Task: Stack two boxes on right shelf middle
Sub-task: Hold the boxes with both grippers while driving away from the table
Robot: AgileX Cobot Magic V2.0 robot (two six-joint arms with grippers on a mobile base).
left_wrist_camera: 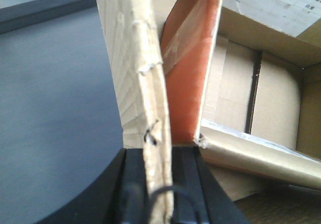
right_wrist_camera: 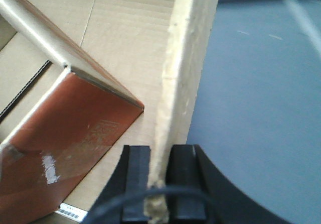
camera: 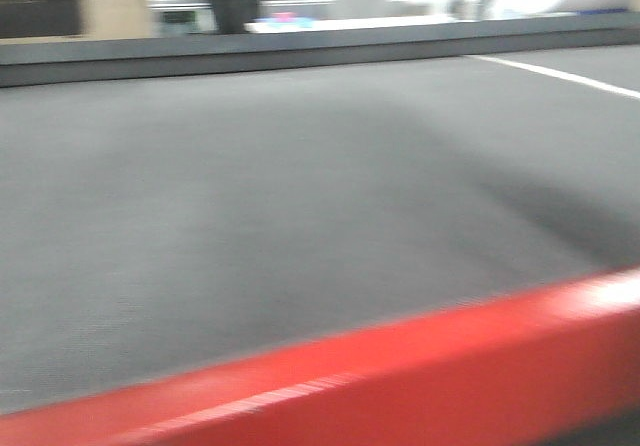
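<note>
1. The box (left_wrist_camera: pixel 133 73) is gripped at one upright wall by the closed left jaws.
2. Another wall (right_wrist_camera: pixel 188 58) is clamped by the right jaws.
3. The grey tabletop (right_wrist_camera: pixel 261 108) is seen just beside the box.

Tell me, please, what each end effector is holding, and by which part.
Each grips the open cardboard box by an upright side wall: the left end effector is clamped over one wall's edge, the right end effector over another's.

open brown cardboard box (left_wrist_camera: pixel 273 108), side walls upright, edges frayed
</note>
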